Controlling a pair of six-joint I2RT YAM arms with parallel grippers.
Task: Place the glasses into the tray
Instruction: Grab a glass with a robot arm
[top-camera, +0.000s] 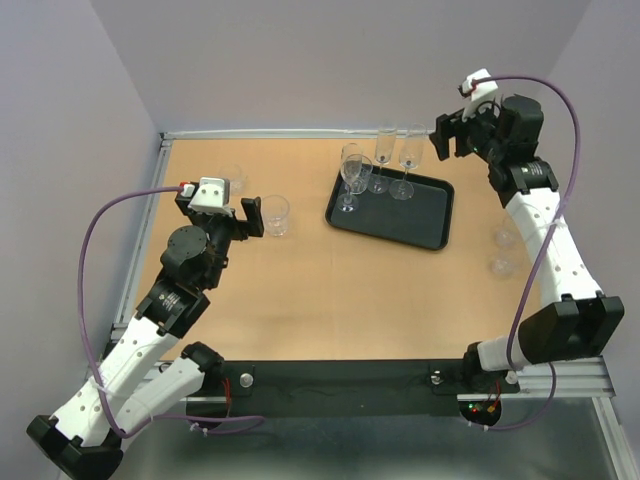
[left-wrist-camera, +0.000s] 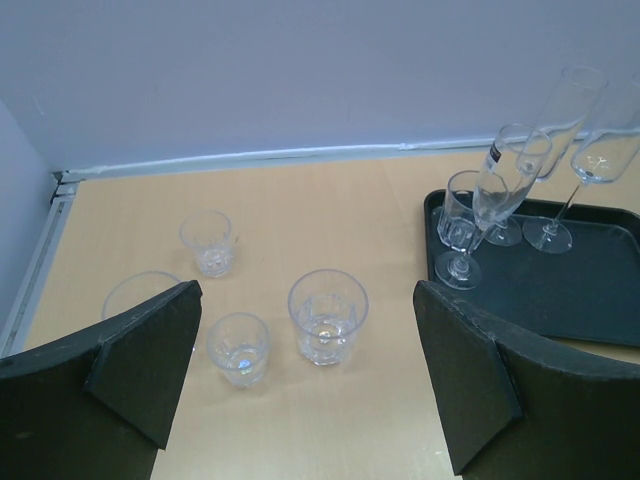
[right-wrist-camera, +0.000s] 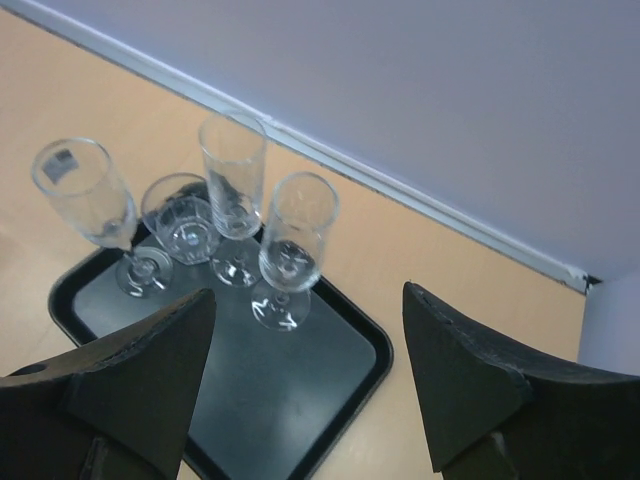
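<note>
Note two glasses (top-camera: 505, 238) on counter (top-camera: 300, 300) beside right arm. Beyond, see left fingers (left-wrist-camera: 150, 370) spread wide, empty, four tumblers (left-wrist-camera: 325, 315) just ahead. Find tray (top-camera: 425, 225) mid-counter, holding three stemmed glasses (right-wrist-camera: 290, 240) and one tumbler (right-wrist-camera: 185, 225). Farthest, right fingers (right-wrist-camera: 470, 380) apart, gripping nothing.
</note>
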